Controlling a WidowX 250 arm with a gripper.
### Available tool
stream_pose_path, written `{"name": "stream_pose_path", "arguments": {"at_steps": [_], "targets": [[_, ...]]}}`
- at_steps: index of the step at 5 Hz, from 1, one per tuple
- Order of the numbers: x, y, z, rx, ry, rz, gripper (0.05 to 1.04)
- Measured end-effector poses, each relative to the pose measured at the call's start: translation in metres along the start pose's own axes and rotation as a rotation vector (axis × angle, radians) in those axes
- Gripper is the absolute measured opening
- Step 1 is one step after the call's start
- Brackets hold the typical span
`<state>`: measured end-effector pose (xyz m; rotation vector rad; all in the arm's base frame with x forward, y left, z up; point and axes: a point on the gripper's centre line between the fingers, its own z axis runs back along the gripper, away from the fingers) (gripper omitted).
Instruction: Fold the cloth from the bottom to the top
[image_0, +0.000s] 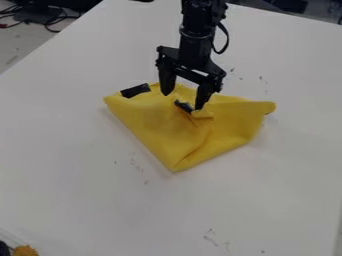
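Observation:
The yellow cloth (157, 122) lies folded and creased on the white table, with one corner pointing toward the near side and another out to the right. Two black patches show on it, one at its upper left and one near its middle. Over the cloth's upper part hangs the black gripper (182, 100), its two fingers spread apart. The right finger's tip is close to the middle black patch and a small raised fold; whether it touches the cloth I cannot tell. Nothing is held between the fingers.
The white table (80, 165) surrounds the cloth, with small dark marks on its surface. An orange-yellow object (25, 250) is at the bottom left corner. Dark cables (50, 22) lie beyond the table's edge at the upper left.

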<state>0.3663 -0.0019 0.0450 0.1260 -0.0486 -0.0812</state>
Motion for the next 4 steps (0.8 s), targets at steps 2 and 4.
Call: {"name": "stream_pose_path", "arguments": {"at_steps": [2, 4], "targets": [[0.007, -0.009, 0.022, -0.004, -0.112, -0.002, 1.001], [0.012, -0.017, 0.027, -0.014, -0.143, -0.024, 1.001]]}}
